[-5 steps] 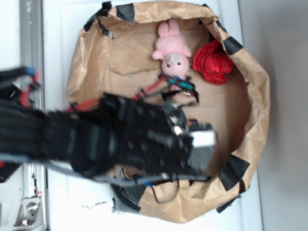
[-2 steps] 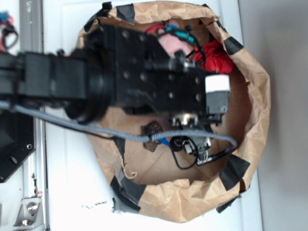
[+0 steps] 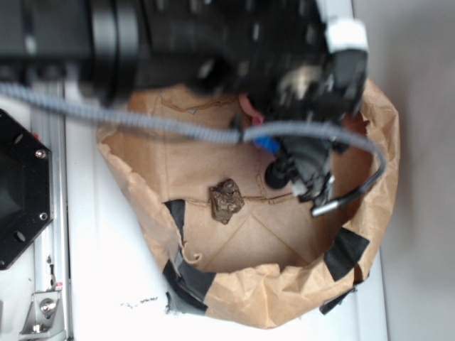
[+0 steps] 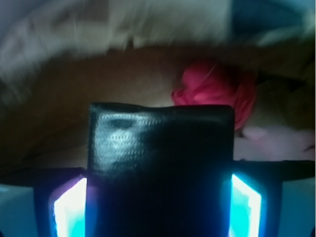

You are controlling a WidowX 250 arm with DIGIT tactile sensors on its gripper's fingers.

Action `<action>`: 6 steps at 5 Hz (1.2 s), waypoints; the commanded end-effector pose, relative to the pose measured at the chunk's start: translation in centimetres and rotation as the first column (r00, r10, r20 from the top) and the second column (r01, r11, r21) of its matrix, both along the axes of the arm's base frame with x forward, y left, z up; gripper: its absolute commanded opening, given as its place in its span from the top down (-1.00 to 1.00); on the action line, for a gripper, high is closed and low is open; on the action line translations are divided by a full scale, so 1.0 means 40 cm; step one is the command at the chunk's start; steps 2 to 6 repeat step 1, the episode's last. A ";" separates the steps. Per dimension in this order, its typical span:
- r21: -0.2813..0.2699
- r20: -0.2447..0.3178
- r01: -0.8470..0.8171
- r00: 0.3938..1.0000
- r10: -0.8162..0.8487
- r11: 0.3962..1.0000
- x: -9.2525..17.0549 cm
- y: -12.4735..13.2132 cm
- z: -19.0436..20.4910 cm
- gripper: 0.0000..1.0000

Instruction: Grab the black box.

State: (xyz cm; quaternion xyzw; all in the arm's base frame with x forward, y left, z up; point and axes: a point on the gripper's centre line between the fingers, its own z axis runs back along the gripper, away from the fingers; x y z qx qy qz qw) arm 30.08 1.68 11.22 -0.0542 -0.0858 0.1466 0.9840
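Note:
In the wrist view the black box, glossy with a finely textured face, fills the space between my gripper's two glowing pads, which press on its left and right sides. The gripper is shut on it and holds it clear of the brown paper floor. In the exterior view my arm stretches across the top of the paper bowl, and its bulk and cables hide the fingers and the box.
A lumpy brown rock lies on the floor of the brown paper bowl, whose rim carries black tape patches. A red crumpled thing and a pale pink toy sit beyond the box.
The arm has swung from the near side of the bowl to the far side, uncovering the brown rock and now covering the pink toy and the red thing.

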 end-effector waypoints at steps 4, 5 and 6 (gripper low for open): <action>0.043 0.063 0.043 0.997 -0.046 0.998 -0.049 0.004 0.064 1.00; 0.043 0.063 0.043 0.997 -0.046 0.998 -0.049 0.004 0.064 1.00; 0.043 0.063 0.043 0.997 -0.046 0.998 -0.049 0.004 0.064 1.00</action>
